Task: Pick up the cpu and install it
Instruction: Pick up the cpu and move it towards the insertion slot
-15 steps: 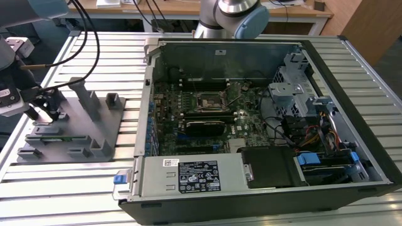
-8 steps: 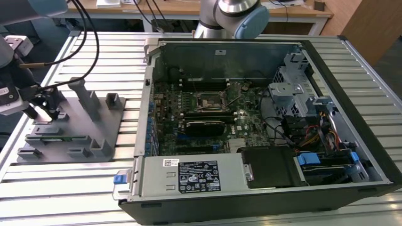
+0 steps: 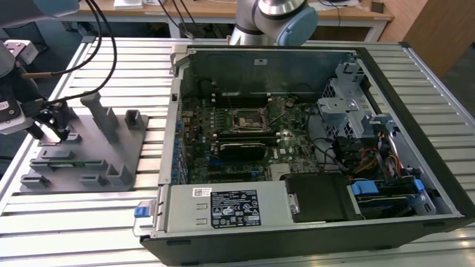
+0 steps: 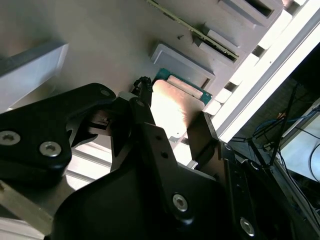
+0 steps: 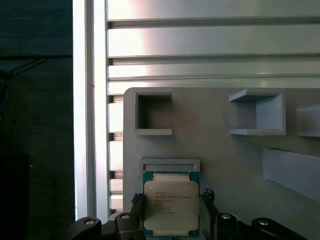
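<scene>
- Grey plastic tray [image 3: 119,147] lies on the slatted metal table [image 3: 74,222] at the exterior view's left. It is just beside the open computer case [image 3: 297,239], which takes up the middle and right.
- The gripper [image 3: 46,129] hangs low over the tray's left part, toward its far end in the exterior view.
- The cpu [image 5: 171,207] lies flat in a shallow pocket of the tray [image 5: 215,150], silvery plate up, with a green edge showing round it. A raised grey lip borders one side of the pocket. In the second wrist view the cpu [image 4: 175,107] catches a bright glare.
- The gripper [image 5: 171,197] is spread narrowly, only as wide as the chip, with one black finger [image 5: 136,199] on each of two opposite sides. In the first wrist view each fingertip presses against the chip's edge, so the chip is clamped.
- In the second wrist view the gripper [image 4: 172,115] straddles the chip in the same way, its fingers [image 4: 145,107] close against it.
- Two three-walled brackets [image 5: 152,112] stand on the tray beyond the cpu.
- A thin green board strip [image 3: 74,163] sits in a tray slot nearer than the gripper.
- Inside the case, the black square-framed socket [image 3: 248,119] sits on the motherboard, and a black rectangular module [image 3: 241,150] lies just nearer than it.
- A silver power supply box [image 3: 222,206] fills the case's near left corner.
</scene>
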Available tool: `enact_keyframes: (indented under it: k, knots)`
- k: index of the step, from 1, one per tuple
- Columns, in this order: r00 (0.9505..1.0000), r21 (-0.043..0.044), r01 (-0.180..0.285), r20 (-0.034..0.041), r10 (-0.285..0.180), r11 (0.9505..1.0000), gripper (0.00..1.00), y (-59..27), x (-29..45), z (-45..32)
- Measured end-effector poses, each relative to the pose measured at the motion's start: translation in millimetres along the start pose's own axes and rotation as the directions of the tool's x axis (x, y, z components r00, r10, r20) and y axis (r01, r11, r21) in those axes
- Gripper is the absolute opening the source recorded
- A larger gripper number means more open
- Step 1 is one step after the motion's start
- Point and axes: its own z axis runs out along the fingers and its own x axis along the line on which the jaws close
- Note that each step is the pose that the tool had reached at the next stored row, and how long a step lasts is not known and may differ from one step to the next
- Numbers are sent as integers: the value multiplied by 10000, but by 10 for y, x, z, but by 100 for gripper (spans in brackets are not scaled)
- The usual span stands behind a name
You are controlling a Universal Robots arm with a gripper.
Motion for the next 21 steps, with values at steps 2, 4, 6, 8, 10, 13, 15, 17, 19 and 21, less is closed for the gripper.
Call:
enact_keyframes:
  k: [2,4,6,8,10,13,15,17,19,21]
  knots:
    - [10000,1,0,-1,0,10000,53,2,0,-9]
    - [10000,1,0,-2,0,10000,53,3,0,-18]
    - [10000,0,0,1,0,10000,53,6,0,-24]
    - [10000,0,-1,0,1,10000,53,8,1,-32]
    - [10000,1,-1,-1,1,10000,53,10,1,-42]
    - [10000,1,-1,-1,1,10000,53,14,1,-55]
    - [10000,1,0,0,0,10000,53,17,1,-63]
    - [10000,0,0,-1,0,10000,53,19,1,-72]
    - [10000,1,0,-1,0,10000,53,22,2,-80]
    - [10000,1,0,-1,0,10000,53,25,2,-90]
